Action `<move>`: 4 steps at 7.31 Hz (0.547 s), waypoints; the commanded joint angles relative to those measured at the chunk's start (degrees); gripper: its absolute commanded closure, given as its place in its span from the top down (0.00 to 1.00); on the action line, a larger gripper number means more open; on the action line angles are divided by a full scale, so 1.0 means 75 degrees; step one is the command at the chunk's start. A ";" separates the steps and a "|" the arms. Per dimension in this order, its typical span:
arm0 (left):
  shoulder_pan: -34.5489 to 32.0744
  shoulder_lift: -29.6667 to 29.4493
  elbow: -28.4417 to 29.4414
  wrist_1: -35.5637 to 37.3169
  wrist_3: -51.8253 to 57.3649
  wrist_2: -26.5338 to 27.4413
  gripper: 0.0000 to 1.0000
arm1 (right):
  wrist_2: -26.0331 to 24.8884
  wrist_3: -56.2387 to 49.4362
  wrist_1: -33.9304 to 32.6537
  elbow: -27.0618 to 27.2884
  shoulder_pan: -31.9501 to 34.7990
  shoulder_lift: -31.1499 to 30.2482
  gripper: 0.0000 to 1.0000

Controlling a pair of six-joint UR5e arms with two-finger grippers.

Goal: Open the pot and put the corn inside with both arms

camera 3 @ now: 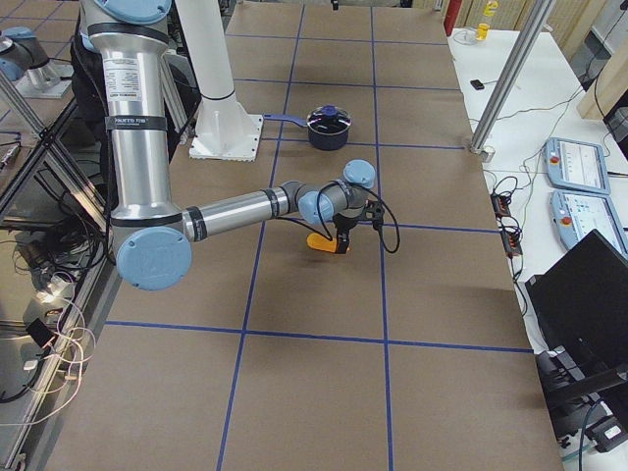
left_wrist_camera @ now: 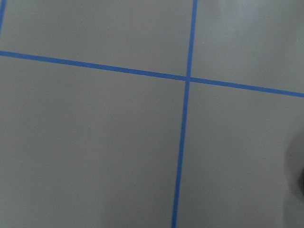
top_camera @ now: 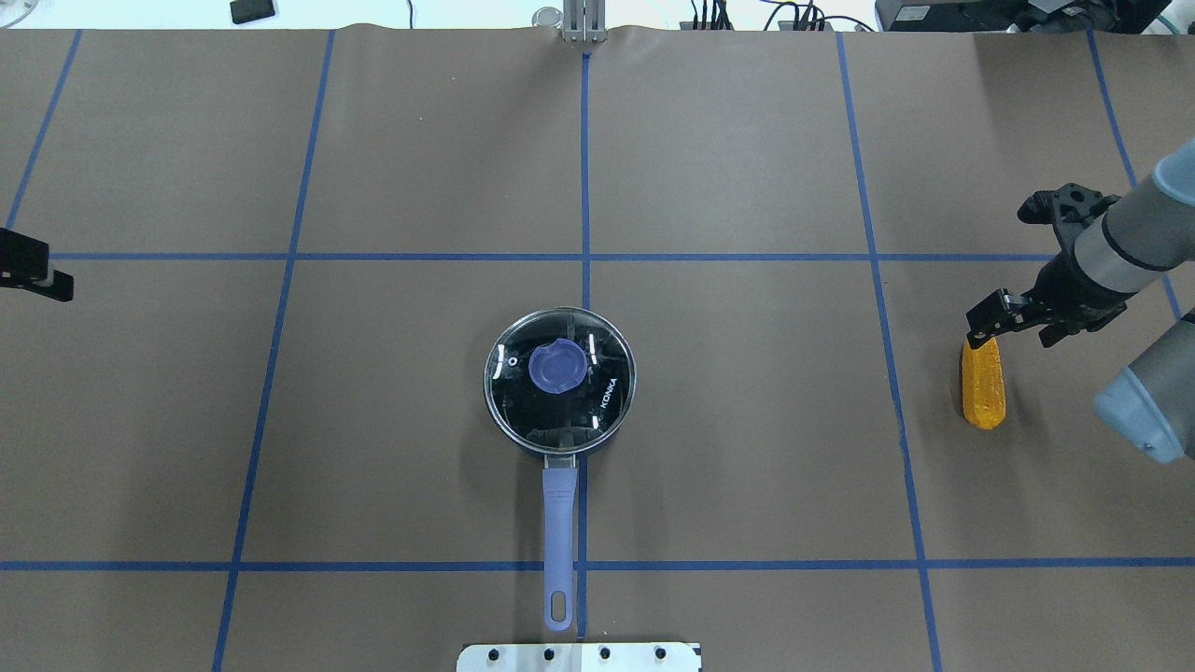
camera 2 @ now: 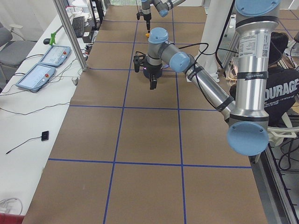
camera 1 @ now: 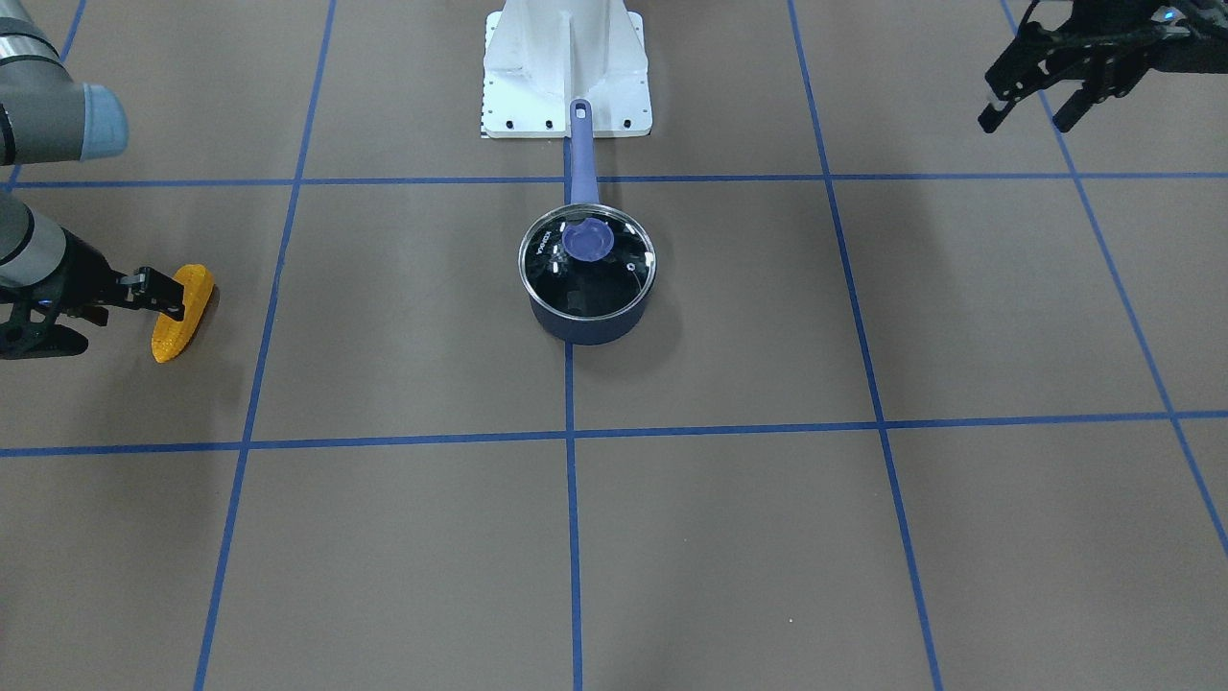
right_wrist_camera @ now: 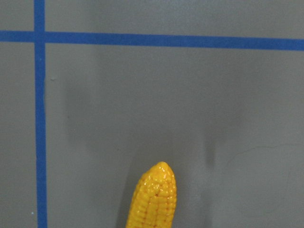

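Note:
A dark-blue pot stands at the table's middle, shut by a glass lid with a blue knob; it also shows overhead, its long handle pointing at the robot's base. The yellow-orange corn lies flat on the table far to the robot's right, also in the front view. My right gripper hovers open over the corn's far end, not holding it. The right wrist view shows only the corn's tip. My left gripper is open and empty, far left of the pot.
The white base plate sits just behind the pot's handle. Blue tape lines divide the brown table cover into squares. Side benches carry teach pendants, and an aluminium post stands at the table's edge.

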 commanded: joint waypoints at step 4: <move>0.2485 -0.2889 0.0238 0.1834 -0.2722 0.1572 0.98 | -0.0014 0.0177 0.0156 -0.0265 -0.0294 0.0040 1.00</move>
